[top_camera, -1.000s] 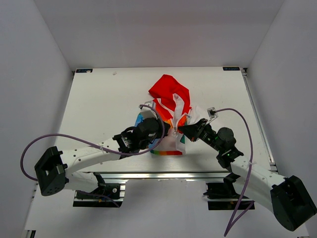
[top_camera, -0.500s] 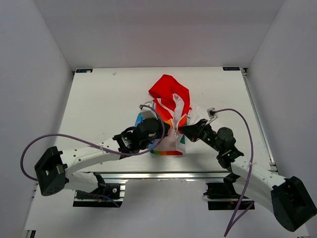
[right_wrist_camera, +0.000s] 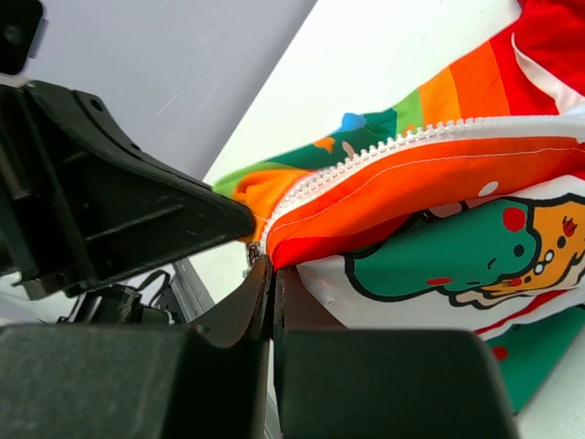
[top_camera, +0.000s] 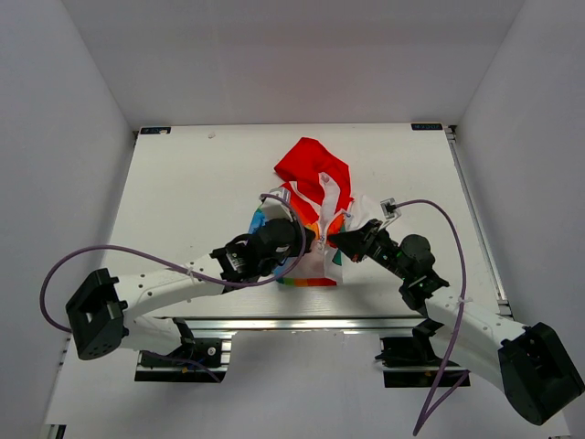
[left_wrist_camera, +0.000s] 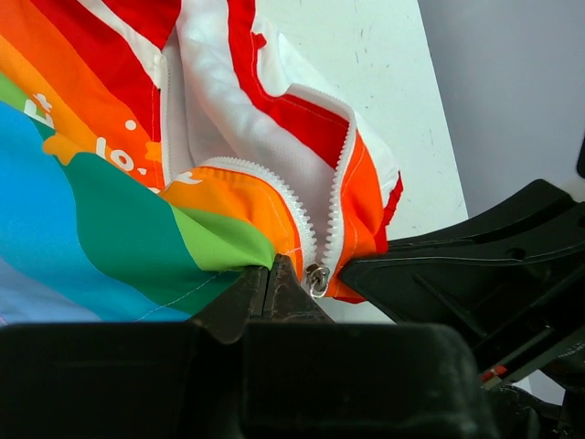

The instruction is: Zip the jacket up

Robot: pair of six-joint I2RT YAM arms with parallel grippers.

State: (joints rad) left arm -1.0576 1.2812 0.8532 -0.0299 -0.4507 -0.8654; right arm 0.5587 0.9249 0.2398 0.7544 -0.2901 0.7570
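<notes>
The jacket (top_camera: 313, 176) lies central on the worktop (top_camera: 183, 183). The left pincer (left_wrist_camera: 271, 272) and right pincer (right_wrist_camera: 271, 272) meet at its near hem, each clamped on fabric beside the zipper (left_wrist_camera: 337, 197).

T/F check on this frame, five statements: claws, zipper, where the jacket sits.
1. The left claw and right claw meet at the end of the jacket away from its hood. True.
2. The left claw is wide open. False: it is shut, pinching fabric beside the zipper slider.
3. The zipper is closed up to the hood. False: the teeth stand in two separate rows above the slider.
4. The red hood lies on the jacket's far side from the arm bases. True.
5. The jacket hangs over the table edge. False: it lies wholly on the table, near the middle.
</notes>
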